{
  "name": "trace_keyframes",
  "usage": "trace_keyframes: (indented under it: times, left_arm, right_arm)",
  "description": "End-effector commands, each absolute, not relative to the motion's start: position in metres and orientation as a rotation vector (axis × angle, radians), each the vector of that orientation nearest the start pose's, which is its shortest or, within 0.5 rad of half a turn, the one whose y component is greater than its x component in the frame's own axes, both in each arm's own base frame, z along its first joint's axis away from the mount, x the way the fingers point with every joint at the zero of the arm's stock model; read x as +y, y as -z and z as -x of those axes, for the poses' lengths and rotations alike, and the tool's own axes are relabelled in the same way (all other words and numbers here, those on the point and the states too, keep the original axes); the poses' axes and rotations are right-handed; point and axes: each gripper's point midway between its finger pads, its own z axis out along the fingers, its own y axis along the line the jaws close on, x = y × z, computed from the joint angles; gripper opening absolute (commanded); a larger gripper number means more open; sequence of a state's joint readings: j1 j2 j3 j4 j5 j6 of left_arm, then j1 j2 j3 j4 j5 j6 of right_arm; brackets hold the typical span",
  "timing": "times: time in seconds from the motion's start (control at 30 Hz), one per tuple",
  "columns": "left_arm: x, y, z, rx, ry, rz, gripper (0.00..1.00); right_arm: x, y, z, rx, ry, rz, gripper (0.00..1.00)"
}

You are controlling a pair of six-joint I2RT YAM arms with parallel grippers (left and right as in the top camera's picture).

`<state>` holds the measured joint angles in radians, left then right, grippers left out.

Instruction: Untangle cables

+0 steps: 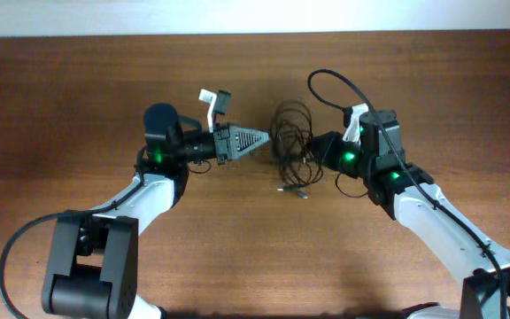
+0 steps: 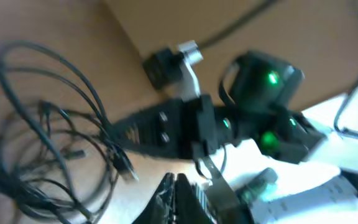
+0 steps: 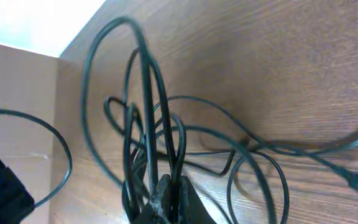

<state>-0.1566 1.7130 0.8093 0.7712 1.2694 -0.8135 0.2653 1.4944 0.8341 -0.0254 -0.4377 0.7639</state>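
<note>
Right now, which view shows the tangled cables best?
Right wrist: the cables fill the frame, sharp enough to trace loops and crossings, with strands running into the right gripper. Overhead shows the cables whole, but only as a small dark clump. Left wrist shows blurred loops at its left side.

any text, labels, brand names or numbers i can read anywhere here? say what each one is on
No text can be read in any of the three views.
Faint pale marks on the side of the right tool, seen in the left wrist view: too blurred to read.
No print shows on the cables, the left tool or the table.
</note>
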Motion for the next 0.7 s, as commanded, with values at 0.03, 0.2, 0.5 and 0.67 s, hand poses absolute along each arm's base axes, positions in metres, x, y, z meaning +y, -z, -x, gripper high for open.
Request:
trace_keyframes:
  times: [0.03, 0.2, 0.5, 0.67]
  left_arm:
    - [-0.211, -0.179, -0.378, 1.999, 1.603, -0.216, 0.57]
    - [-0.196, -0.116, -0.376, 2.204, 1.340, -0.202, 0.89]
    - [-0.214, -0.110, -0.381, 2.217, 1.225, -0.203, 0.06]
    - [-0.209, -0.109, -0.389, 2.265, 1.269, 0.040, 0.00]
  right_arm:
    - [0.191, -0.135, -0.366, 2.376, -1.127, -0.280, 0.04]
    - [0.210, -0.149, -0.351, 2.354, -1.273, -0.078, 0.04]
    - [0.229, -0.164, -0.324, 2.357, -1.508, 0.048, 0.13]
    - [0.228, -0.158, -0.320, 2.397, -1.507, 0.020, 0.98]
